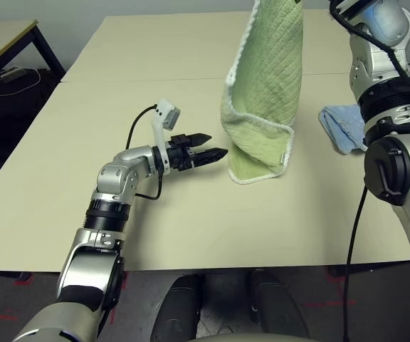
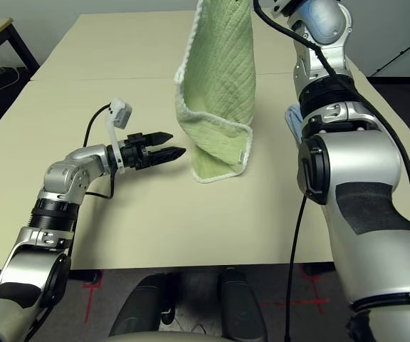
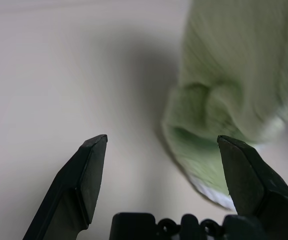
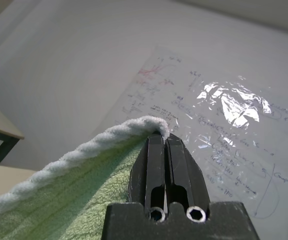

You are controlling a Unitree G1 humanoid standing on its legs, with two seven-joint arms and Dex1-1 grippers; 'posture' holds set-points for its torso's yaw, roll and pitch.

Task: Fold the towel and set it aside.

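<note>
Now the wide beige counter (image 1: 84, 214) carries the whole scene, and a second counter of the same colour joins it at the far side. Over the middle of it the light green towel (image 1: 265, 85) hangs down in a long drape with white stitched edging; its top goes out of the head views at the upper edge, and its lower end folds and rests on the counter surface. To the right of the towel, near the silver right arm, the smaller light blue cloth (image 1: 342, 128) lies crumpled on the counter. The left pincer (image 1: 213, 152) is low over the counter, just beside the lower fold of the towel but apart from it, and it points almost level toward it; its two black fingers (image 3: 86, 175) stand wide apart with nothing between them. The right pincer (image 4: 165, 145) is raised high and is closed tightly on the upper white edge of the towel, so the cloth hangs from it, with a whiteboard with writing behind.
</note>
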